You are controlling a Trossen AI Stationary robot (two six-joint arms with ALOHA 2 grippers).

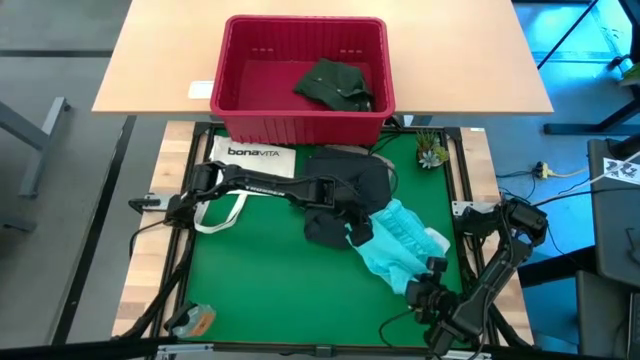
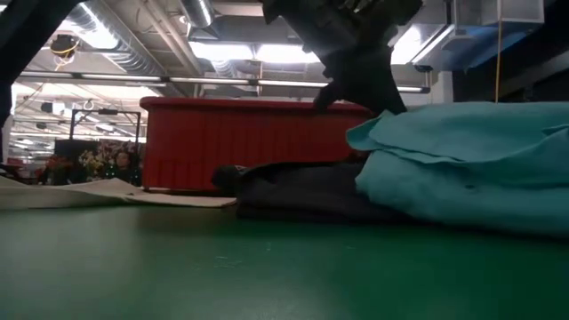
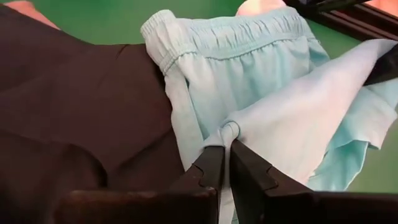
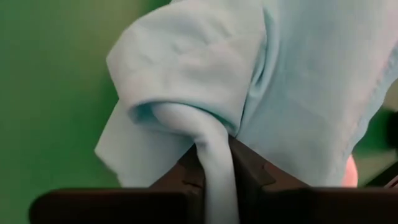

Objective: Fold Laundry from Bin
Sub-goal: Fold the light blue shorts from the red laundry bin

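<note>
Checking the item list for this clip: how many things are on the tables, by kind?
Garments: 3 – turquoise garment, dark grey garment, dark green garment in the bin
Bins: 1 – red bin
Tote bags: 1 – white tote
Small plants: 1 – plant
Total: at least 8, with a pale item beside the turquoise garment and a pinkish-grey cloth behind the dark grey one
A small item at the mat's near left corner is too unclear to name.

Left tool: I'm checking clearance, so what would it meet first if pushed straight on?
The left tool already pinches the turquoise garment; more of that cloth lies directly ahead, probably before any green mat.
</note>
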